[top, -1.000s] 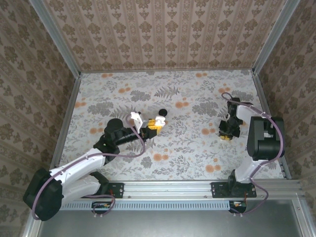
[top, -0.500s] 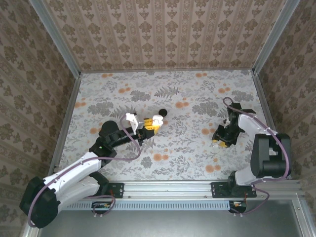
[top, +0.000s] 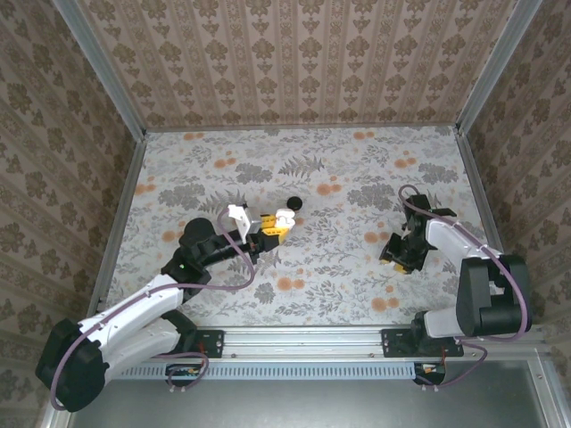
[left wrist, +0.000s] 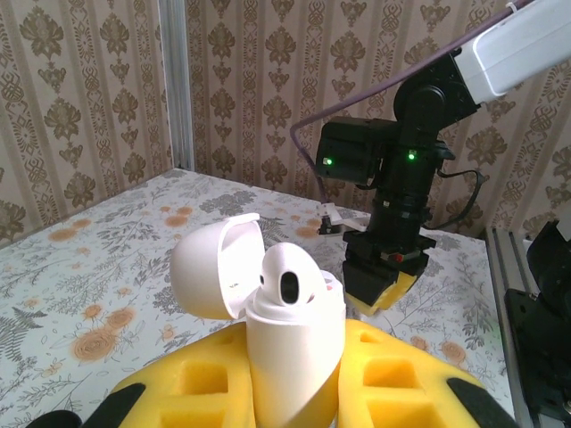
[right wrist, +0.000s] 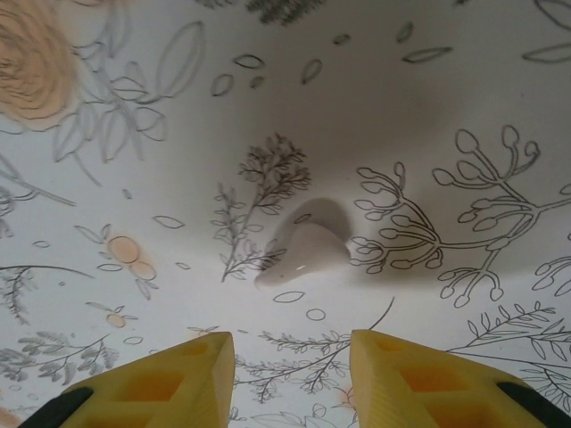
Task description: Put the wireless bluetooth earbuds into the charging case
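Left arm reaching out with a closed grip, right arm folded with its fingers parted.
The left arm [top: 134,308] stretches diagonally from its base towards the table's middle, and the left gripper [top: 277,229] has its yellow fingers [left wrist: 401,383] clamped on the white charging case [left wrist: 294,348]. The right arm [top: 486,285] doubles back at the elbow, wrist bent downward, and the right gripper [right wrist: 290,383] points at the tabletop, its yellow fingers apart with nothing between them.
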Robot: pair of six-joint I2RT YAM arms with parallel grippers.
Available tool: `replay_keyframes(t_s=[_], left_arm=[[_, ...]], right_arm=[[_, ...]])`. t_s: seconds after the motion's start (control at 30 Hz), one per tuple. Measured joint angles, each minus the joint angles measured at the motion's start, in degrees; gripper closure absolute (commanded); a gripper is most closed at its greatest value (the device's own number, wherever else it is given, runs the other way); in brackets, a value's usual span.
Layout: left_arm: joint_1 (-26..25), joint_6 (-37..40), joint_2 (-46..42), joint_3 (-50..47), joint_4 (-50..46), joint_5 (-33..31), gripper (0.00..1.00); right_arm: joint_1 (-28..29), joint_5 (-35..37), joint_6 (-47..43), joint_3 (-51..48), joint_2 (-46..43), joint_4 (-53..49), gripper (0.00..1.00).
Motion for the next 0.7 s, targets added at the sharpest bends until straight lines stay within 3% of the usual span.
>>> replay_keyframes(t_s=[0.7], left_arm=[[0.0,1.05,1.66,0.02,-1.86,0.26,1.0]], right_arm=[[0.35,2.14,4.04,-2.38,1.84,8.26,0.57]])
